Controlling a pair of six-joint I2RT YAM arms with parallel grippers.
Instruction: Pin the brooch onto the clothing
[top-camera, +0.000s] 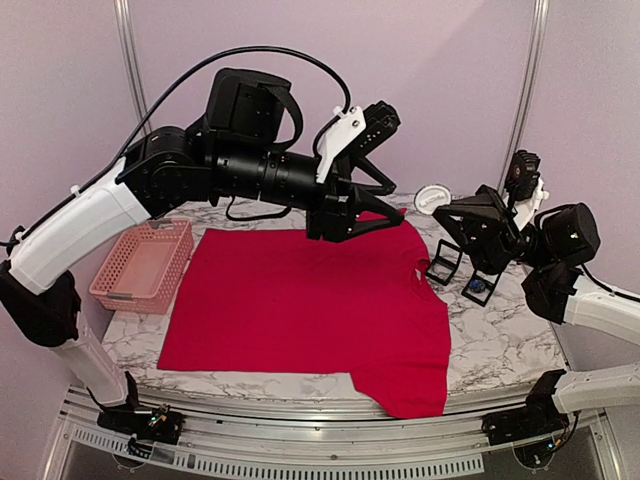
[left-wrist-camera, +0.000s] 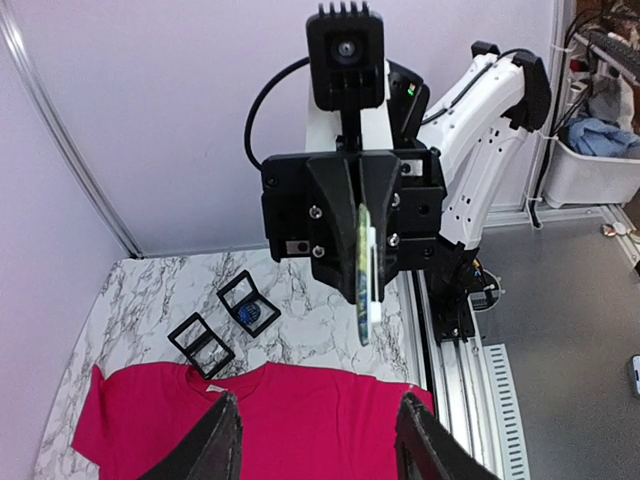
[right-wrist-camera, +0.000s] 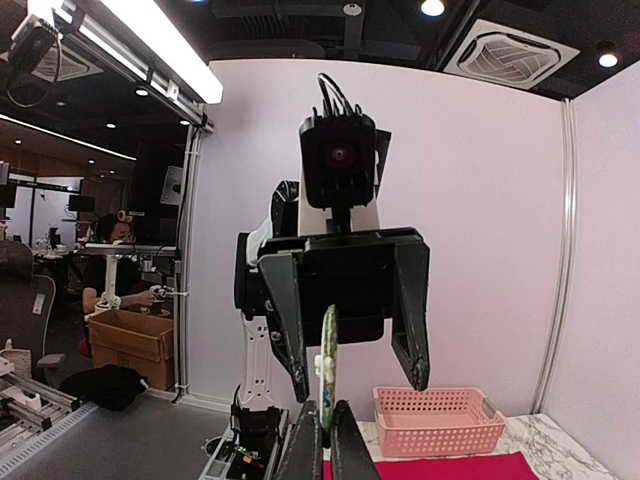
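Note:
The clothing, a bright red T-shirt (top-camera: 300, 300), lies flat on the marble table (top-camera: 500, 340), its white neck label showing in the left wrist view. The brooch (top-camera: 432, 197), a round disc, is held above the table's right back, edge-on in both wrist views (left-wrist-camera: 362, 325) (right-wrist-camera: 328, 350). My right gripper (top-camera: 445, 206) (right-wrist-camera: 328, 445) is shut on its lower rim. My left gripper (top-camera: 362, 222) (left-wrist-camera: 320, 445) hangs open over the shirt's collar (left-wrist-camera: 215, 385), facing the brooch, with nothing between its fingers. The brooch sits level with the gap between the left fingers (right-wrist-camera: 300, 340).
A pink plastic basket (top-camera: 145, 265) (right-wrist-camera: 435, 420) stands left of the shirt. Two open black boxes (top-camera: 445, 262) (top-camera: 478, 285) rest right of the collar; one (left-wrist-camera: 250, 305) holds something blue. The table's rail (left-wrist-camera: 450, 380) runs along the edge.

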